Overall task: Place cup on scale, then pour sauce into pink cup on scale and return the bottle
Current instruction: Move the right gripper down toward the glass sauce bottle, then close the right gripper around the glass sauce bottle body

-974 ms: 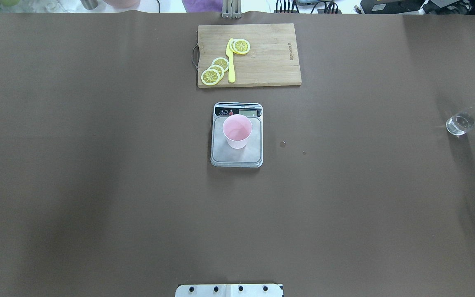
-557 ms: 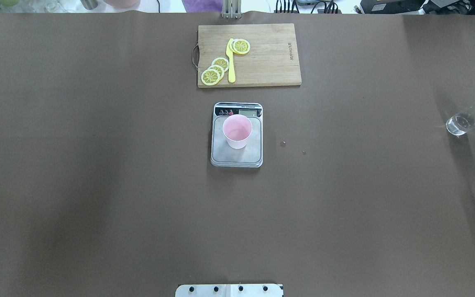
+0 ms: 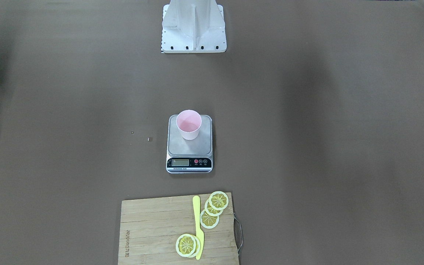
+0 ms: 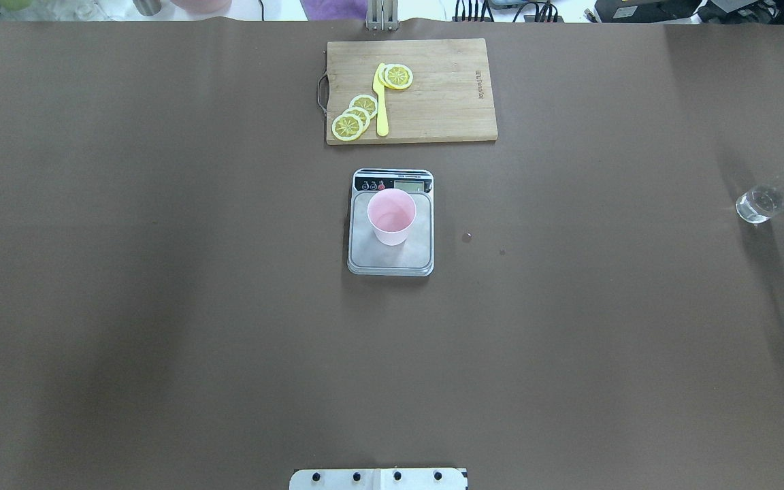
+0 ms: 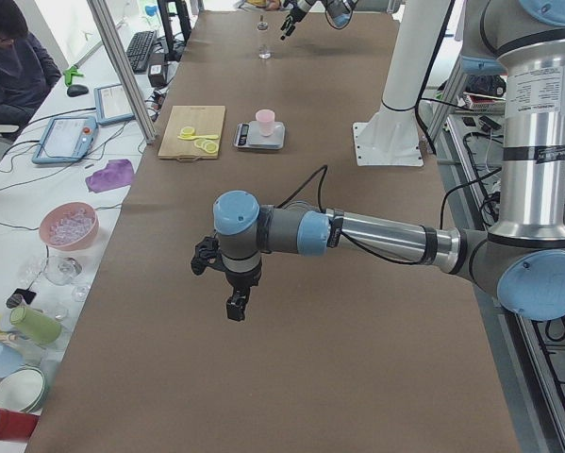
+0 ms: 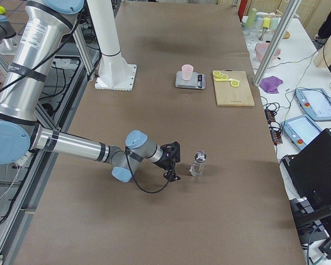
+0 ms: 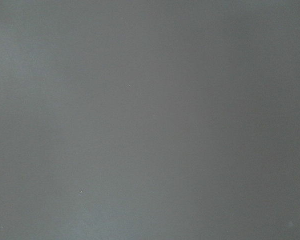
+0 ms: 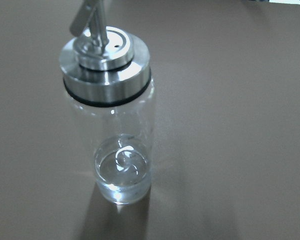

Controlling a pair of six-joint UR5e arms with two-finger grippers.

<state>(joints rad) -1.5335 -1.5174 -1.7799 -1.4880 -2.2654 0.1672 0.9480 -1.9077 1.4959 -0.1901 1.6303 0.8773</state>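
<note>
Overhead exterior view has the pink cup [image 4: 391,216] standing upright on the scale [image 4: 390,258] in the middle of the frame. The bottle [image 4: 763,203] stands at the right edge, well apart from the scale. In the exterior right view my right pincer [image 6: 173,164] is just beside the bottle and not touching it; how far it is open I cannot tell. My left pincer [image 5: 233,302] hangs over the brown table [image 5: 357,359] at centre of the exterior left view; its opening I cannot tell either.
</note>
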